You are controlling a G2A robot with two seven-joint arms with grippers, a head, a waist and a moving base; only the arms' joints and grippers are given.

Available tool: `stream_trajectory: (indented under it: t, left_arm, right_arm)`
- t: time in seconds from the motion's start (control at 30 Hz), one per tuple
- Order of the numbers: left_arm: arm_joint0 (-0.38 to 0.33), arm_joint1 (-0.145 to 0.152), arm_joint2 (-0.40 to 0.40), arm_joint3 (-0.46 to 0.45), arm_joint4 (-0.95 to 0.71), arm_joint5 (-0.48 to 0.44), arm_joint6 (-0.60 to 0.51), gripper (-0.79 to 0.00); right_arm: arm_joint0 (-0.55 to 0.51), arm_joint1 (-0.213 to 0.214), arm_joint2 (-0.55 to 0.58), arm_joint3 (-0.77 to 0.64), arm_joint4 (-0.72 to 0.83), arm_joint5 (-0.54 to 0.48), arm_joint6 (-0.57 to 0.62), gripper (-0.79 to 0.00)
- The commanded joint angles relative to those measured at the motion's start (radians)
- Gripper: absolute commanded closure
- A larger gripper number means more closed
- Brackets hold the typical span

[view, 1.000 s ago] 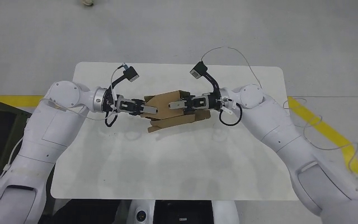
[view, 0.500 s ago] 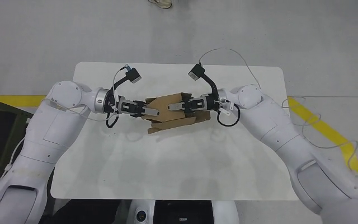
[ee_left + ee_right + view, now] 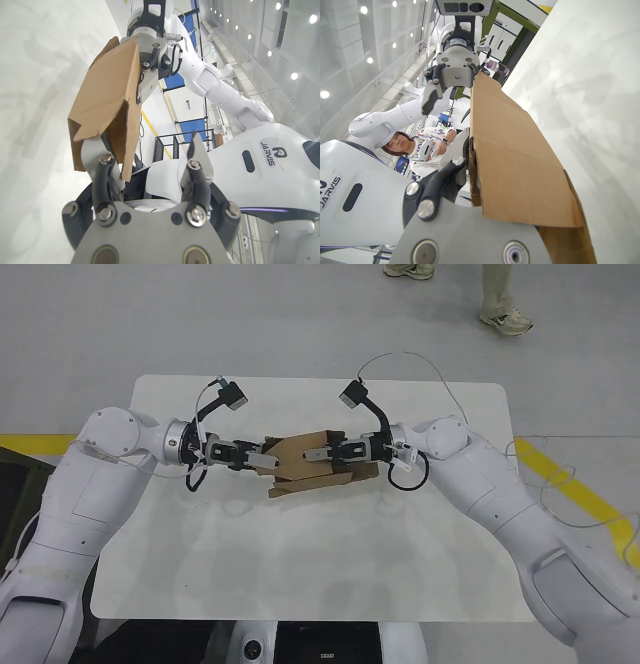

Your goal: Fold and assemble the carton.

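Note:
A brown, partly folded carton [image 3: 312, 460] hangs just above the middle of the white table [image 3: 300, 564], between my two arms. My right gripper [image 3: 320, 451] is shut on the carton's upper panel [image 3: 515, 160]; one finger [image 3: 461, 146] presses the cardboard edge and the other is hidden behind it. My left gripper [image 3: 145, 155] stands wide open at the carton's opposite end. One of its fingers [image 3: 93, 152] lies under a loose flap [image 3: 105, 105]; the other finger [image 3: 197, 155] is out in free air. The left gripper [image 3: 263, 462] sits at the carton's left edge.
The table has bare room in front of and behind the carton. A loose cable [image 3: 420, 359] arcs over the far right of the table. A person's legs [image 3: 495, 294] stand on the floor beyond it.
The carton has shifted slightly to the right and sits a little flatter. My left gripper's finger now shows at its left edge. A person has walked along the far floor.

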Motion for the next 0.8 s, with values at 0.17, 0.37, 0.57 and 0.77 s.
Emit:
stream_trajectory:
  t: [0.17,0.37,0.57,0.77]
  left_arm:
    - [0.004,0.002,-0.029,-0.021,-0.076,0.029,-0.028,-0.785]
    - [0.005,0.003,-0.055,-0.039,-0.13,0.058,-0.045,-0.785]
    - [0.005,0.001,-0.071,-0.056,-0.179,0.087,-0.065,-0.785]
    - [0.002,-0.006,-0.061,-0.057,-0.181,0.099,-0.049,-0.785]
  right_arm:
    - [0.007,-0.007,-0.016,0.024,-0.011,-0.022,-0.022,0.0]
    - [0.018,-0.017,-0.023,0.053,-0.015,-0.037,-0.037,0.0]
    - [0.029,-0.028,-0.027,0.079,-0.015,-0.041,-0.041,0.0]
    - [0.035,-0.036,-0.03,0.093,-0.013,-0.046,-0.047,0.0]
